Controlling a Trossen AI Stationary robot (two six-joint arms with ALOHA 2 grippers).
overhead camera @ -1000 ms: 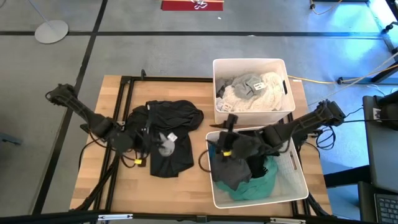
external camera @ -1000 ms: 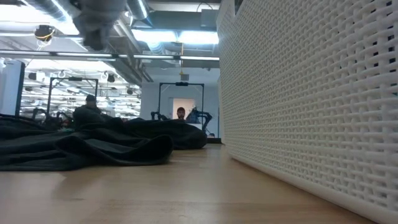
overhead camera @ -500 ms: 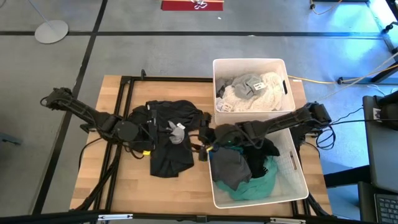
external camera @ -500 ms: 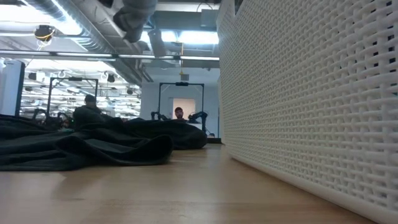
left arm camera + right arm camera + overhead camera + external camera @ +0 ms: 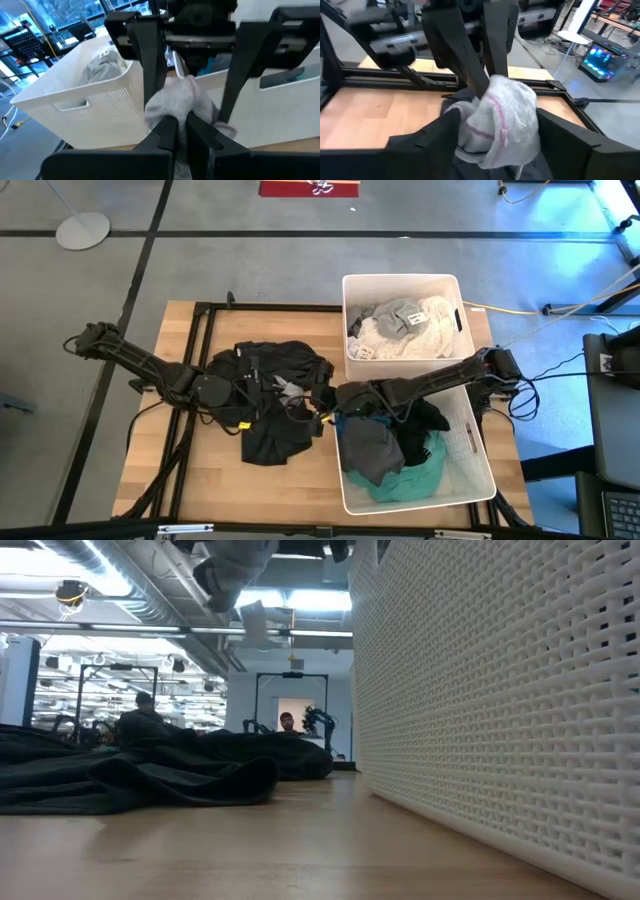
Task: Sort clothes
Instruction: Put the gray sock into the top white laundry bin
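A light grey sock with a pink stripe (image 5: 505, 112) hangs in the air between my two grippers, left of the near bin; it also shows in the high view (image 5: 292, 389) and at the top of the low view (image 5: 235, 565). My left gripper (image 5: 283, 392) is shut on it. My right gripper (image 5: 318, 395) is open, its fingers (image 5: 150, 65) standing on either side of the sock. A pile of dark garments (image 5: 270, 395) lies flat on the table under the left gripper. My left gripper pinches a bunched part of the sock (image 5: 176, 114) between its two fingers (image 5: 465, 55). The fingers come about level from the table's left. The sock is lifted clear of the table and the dark pile, and its free part bulges out past the fingertips. My right gripper stands open round the sock's free part (image 5: 470, 125), coming from the table's right; I cannot tell whether a finger touches it.
The far white bin (image 5: 455, 350) holds white, cream and light grey clothes. The near white bin (image 5: 480, 470) holds dark grey, black and teal clothes, and the right arm reaches across it. Bare wood lies at the table's left and near left.
My left gripper has lifted the sock off the dark pile and carried it up and toward the table's right. My right gripper has moved from over the near bin toward the table's left, until its open fingers stand round the sock.
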